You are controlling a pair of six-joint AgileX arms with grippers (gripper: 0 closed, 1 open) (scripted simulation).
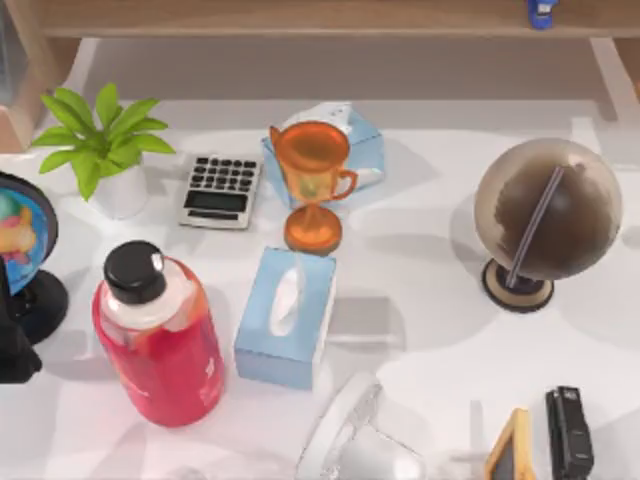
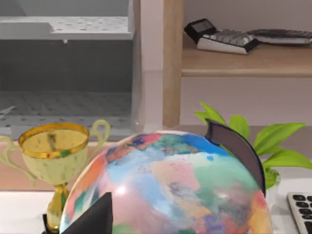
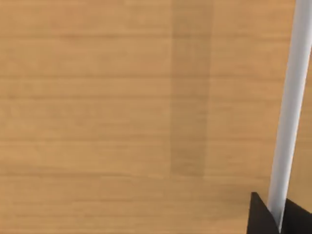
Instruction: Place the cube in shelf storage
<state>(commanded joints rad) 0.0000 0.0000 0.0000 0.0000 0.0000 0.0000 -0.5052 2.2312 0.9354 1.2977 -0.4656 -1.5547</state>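
Observation:
The cube is out of view. The shelf storage is a light brown wooden board along the far edge of the desk, with a wooden side support at the far left. In the left wrist view the shelf storage carries a dark calculator and a keyboard, beside its upright post. A dark tip of my left gripper sits close against a colourful globe. A dark tip of my right gripper hangs close over a light brown wooden surface next to a white bar.
On the white desk stand a potted plant, a calculator, an orange trophy cup, two light blue tissue boxes, a red bottle, a brown globe and a stapler. A gold cup stands by the colourful globe.

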